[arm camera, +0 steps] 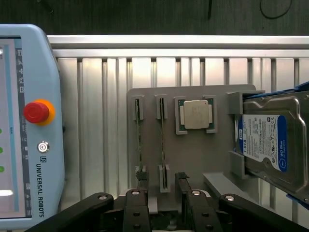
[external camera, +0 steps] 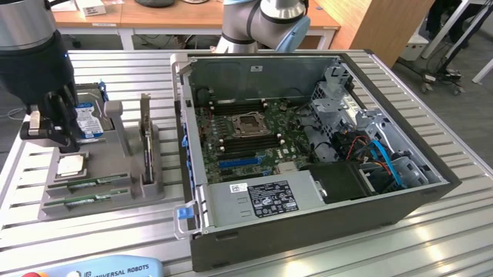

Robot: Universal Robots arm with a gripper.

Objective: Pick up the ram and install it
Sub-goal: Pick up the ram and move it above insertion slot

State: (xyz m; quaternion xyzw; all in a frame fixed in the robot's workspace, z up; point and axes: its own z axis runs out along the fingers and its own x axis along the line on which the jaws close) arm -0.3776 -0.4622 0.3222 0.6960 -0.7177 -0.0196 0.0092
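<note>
The ram (external camera: 96, 180) lies in a slot of the grey holder (external camera: 133, 173) on the tabletop (external camera: 100, 231), with a second stick (external camera: 85, 199) in the adjacent slot nearer the holder's edge. The holder also carries the processor (external camera: 70, 166) and the hard drive (external camera: 89, 118). The hand (external camera: 50, 138) hangs above the holder beside the hard drive. The open computer case (external camera: 308, 144) stands just beside the holder.

In the wrist view, the ram (arm camera: 162, 137) stands on edge, in line with the gap between the fingers (arm camera: 136, 205); the hand (arm camera: 161, 205) is open and empty. Bare tabletop separates the holder from the teach pendant (arm camera: 29, 121).
</note>
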